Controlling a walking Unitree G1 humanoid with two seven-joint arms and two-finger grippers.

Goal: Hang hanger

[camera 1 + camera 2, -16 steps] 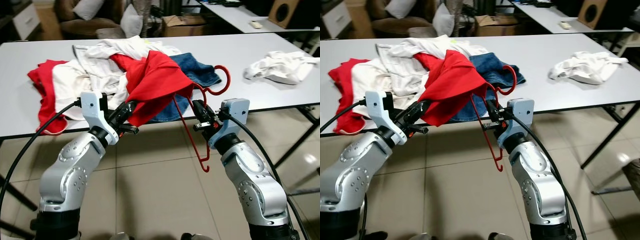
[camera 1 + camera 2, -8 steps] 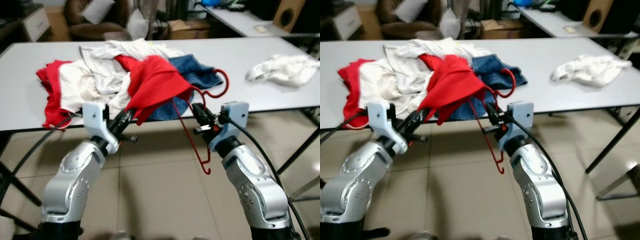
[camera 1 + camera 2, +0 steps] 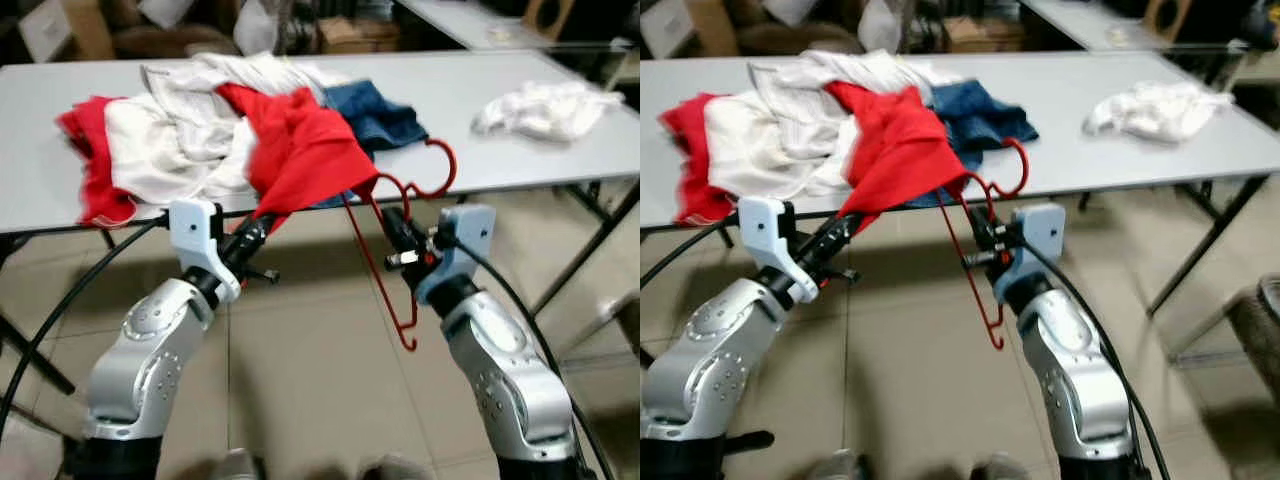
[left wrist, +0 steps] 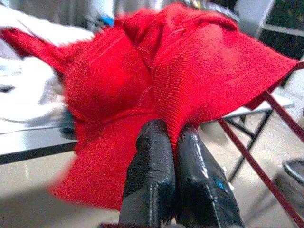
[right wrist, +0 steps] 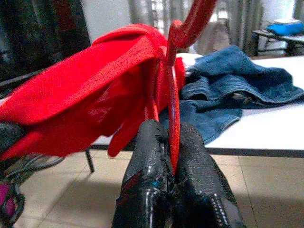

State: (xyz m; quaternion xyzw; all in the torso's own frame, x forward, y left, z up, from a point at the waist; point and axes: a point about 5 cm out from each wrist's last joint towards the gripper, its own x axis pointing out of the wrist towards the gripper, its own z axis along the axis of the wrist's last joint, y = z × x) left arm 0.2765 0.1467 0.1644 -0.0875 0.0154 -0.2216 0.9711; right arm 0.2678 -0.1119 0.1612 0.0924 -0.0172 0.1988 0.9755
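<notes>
A: Where is the red hanger (image 3: 396, 262)?

B: In the air just in front of the grey table's near edge (image 3: 520, 183), between the two arms. Its hook curls up beside the table edge, and its long lower part hangs down toward the tiled floor (image 3: 320, 370), ending in a small upturned tip.

A: What holds it?

B: The right gripper (image 5: 172, 142). In the right wrist view the two black fingers (image 5: 147, 156) are pressed together with the red hanger wire pinched between them, just below the hook's stem.

A: And the red garment (image 3: 305, 155)?

B: It is draped over the hanger's upper part and stretches from the table pile toward the left arm. The left gripper (image 4: 171, 142) pinches its lower edge; in the left wrist view the fabric folds down between the two closed fingers (image 4: 149, 161).

A: So both grippers are clamped?

B: Yes, one on the wire, the other on the cloth. The two sit at about the same height, just off the table edge.

A: What lies on the table?

B: A heap of clothes: white garments (image 3: 190, 130) in the middle, another red piece (image 3: 90, 160) at the robot's left end, and blue jeans (image 3: 372, 112) partly under the red garment. Well apart, toward the robot's right, lies a separate crumpled white cloth (image 3: 545, 105).

A: Anything behind?

B: A second table (image 3: 470, 20) and some boxes and cushions, too blurred to name more closely.
</notes>
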